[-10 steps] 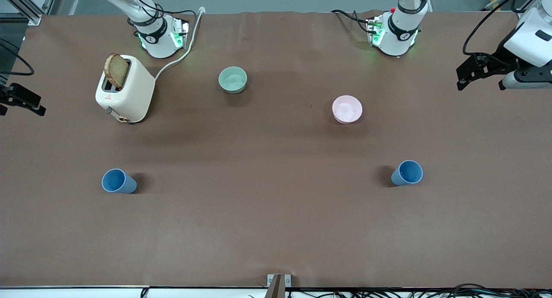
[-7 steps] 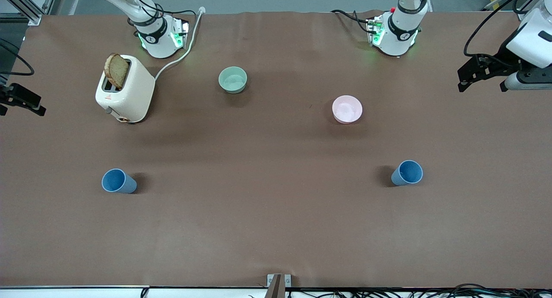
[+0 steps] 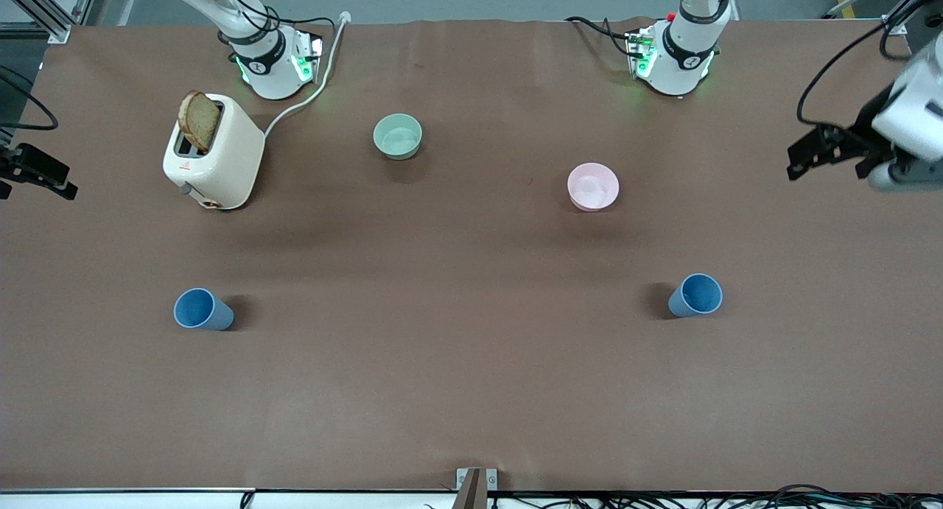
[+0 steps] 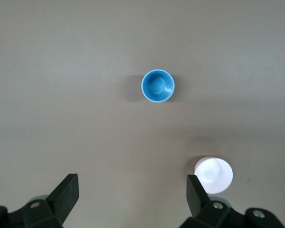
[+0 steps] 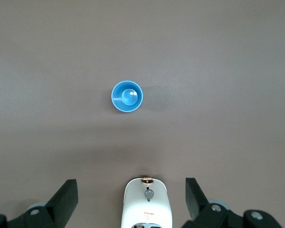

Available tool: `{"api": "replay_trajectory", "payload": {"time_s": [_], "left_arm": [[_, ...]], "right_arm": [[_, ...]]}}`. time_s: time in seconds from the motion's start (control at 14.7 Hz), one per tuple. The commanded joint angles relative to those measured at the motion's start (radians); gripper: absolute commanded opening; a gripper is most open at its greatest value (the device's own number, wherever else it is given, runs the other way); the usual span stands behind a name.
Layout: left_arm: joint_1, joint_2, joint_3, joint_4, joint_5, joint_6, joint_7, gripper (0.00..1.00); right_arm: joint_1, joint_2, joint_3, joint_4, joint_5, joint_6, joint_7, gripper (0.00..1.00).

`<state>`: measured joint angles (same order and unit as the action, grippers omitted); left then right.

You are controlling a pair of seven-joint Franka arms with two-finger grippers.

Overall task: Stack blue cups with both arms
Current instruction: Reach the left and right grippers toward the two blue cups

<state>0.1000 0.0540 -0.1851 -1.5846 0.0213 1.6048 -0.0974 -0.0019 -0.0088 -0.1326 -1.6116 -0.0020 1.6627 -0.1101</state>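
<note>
On brown table [image 3: 471, 391], blue cups [image 3: 202, 309] (matte, tapered) upright.

Front view: high above the table [image 3: 471, 391], facing the arm bases. Wrist views: straight down from well above. Left shares pink bowl [image 4: 213, 174] and a cup [image 4: 157, 86]; right shares toaster [image 5: 147, 202].

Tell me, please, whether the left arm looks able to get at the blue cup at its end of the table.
Probably yes. The blue cup stands upright alone on the table, apart from the pink bowl, and the left gripper hangs open above that end with nothing between them.
</note>
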Motion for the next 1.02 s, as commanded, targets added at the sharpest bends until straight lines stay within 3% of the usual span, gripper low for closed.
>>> {"api": "replay_trajectory", "payload": {"time_s": [0.0,0.2,0.34,0.48,0.75,0.95], "left_arm": [[0.003,0.105,-0.002,-0.065,0.0,0.131,-0.004,1.0],[0.007,0.173,-0.001,-0.201,0.003,0.355,-0.004,1.0],[0.014,0.234,-0.001,-0.221,0.009,0.434,-0.005,1.0],[0.014,0.265,-0.001,-0.222,0.009,0.435,-0.005,0.99],[0.015,0.36,-0.002,-0.203,0.031,0.481,-0.008,0.76],[0.017,0.45,-0.002,-0.105,0.029,0.486,-0.048,0.73]], "right_arm": [[0.003,-0.005,0.002,-0.021,-0.015,0.02,0.007,1.0],[-0.001,0.021,-0.001,-0.037,-0.013,0.08,0.007,1.0],[-0.007,0.042,-0.001,-0.066,-0.013,0.138,0.006,1.0],[-0.012,0.062,-0.004,-0.109,-0.013,0.205,0.004,1.0],[-0.01,0.073,-0.018,-0.229,-0.013,0.354,-0.006,1.0],[-0.007,0.11,-0.027,-0.252,-0.01,0.384,-0.006,1.0]]}}
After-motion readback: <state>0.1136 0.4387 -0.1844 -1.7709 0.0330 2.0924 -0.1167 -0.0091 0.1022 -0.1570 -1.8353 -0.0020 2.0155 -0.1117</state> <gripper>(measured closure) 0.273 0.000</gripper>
